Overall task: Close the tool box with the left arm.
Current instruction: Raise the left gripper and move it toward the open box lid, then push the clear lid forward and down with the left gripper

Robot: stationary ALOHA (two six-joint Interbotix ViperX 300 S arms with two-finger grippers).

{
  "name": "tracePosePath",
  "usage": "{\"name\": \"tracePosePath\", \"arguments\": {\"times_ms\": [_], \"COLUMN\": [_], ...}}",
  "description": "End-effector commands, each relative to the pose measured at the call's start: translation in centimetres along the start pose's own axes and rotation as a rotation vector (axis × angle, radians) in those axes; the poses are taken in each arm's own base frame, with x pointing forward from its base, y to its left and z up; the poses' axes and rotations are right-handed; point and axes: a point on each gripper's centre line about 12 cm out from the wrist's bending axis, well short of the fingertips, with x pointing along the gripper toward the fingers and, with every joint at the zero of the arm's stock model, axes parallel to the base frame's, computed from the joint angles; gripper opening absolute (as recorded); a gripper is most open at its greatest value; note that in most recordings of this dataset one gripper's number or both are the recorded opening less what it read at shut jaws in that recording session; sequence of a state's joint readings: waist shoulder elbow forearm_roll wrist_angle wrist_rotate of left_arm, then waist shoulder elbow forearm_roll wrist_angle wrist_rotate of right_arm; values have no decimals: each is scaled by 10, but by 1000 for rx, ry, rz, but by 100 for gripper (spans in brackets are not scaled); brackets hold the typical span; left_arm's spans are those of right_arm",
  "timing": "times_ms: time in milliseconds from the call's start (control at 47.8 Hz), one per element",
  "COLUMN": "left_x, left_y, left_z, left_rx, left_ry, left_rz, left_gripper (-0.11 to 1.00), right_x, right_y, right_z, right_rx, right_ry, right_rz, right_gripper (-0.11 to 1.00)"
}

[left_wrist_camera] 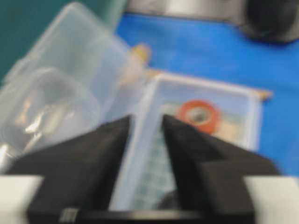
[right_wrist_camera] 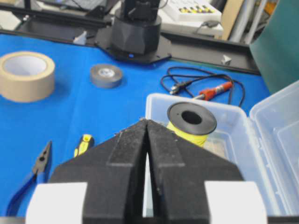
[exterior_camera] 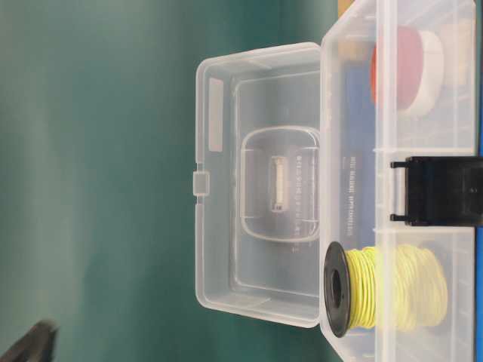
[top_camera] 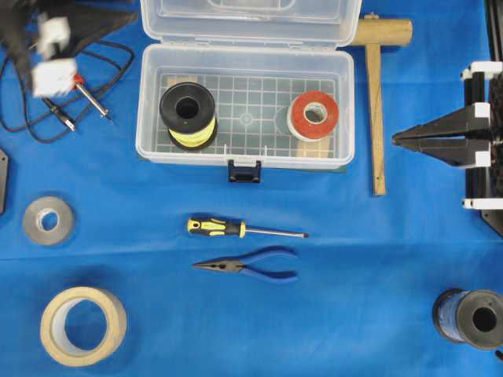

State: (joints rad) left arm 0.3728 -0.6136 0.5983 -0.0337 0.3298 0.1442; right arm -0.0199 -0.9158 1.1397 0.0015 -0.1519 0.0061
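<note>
The tool box (top_camera: 245,106) sits toward the far middle of the blue desk (top_camera: 354,314), its clear lid (top_camera: 250,20) swung back and standing open. Inside lie a spool of yellow wire (top_camera: 189,115) at one end and a roll of red tape (top_camera: 314,115) at the other, well apart. The dark latch (top_camera: 244,170) hangs at the front wall.

The left end effector (left_wrist_camera: 145,122) is blurred up in the far left corner of the overhead view, beside a tangle of black cable (top_camera: 47,118). Its wrist camera shows the two black fingers (left_wrist_camera: 93,154) parted by a narrow gap, with nothing between them, aimed at the open box.

The right end effector (top_camera: 395,139) rests at the right edge, its fingers pressed together and holding nothing.

In front of the box lie a yellow-handled screwdriver (top_camera: 244,229) and blue-handled pliers (top_camera: 247,265), close together. A wooden mallet (top_camera: 377,94) lies just right of the box. A grey tape roll (top_camera: 48,221), a tan tape roll (top_camera: 82,324) and a dark spool (top_camera: 471,318) sit near the desk's edges.
</note>
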Motion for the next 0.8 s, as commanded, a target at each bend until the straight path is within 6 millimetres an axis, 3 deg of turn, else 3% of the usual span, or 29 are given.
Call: {"name": "tracePosePath", "arguments": {"times_ms": [0,126,209,544,774], "left_x": [9,33,47,109,137], "left_y": [20,51,71,124,132], "left_z": [13,10,8,-9,-27], "left_rx": [9,29,21,-19,-34], "left_ry": [4,88,148,325,384], "left_rz": [59,130,165,226,218], "left_gripper": [40,77,90,90,90], "right_x": [3,4,5,10,11], "right_y": [0,0,0,0,-3], "right_z": [5,3,0,-11,-14], "right_rx": [3,2,2,2,3], "right_ry": [-6,9,23,78,93], "right_rz": [-2,-2,-2,-2,-16], "right_gripper": [0,0,0,0,0]}}
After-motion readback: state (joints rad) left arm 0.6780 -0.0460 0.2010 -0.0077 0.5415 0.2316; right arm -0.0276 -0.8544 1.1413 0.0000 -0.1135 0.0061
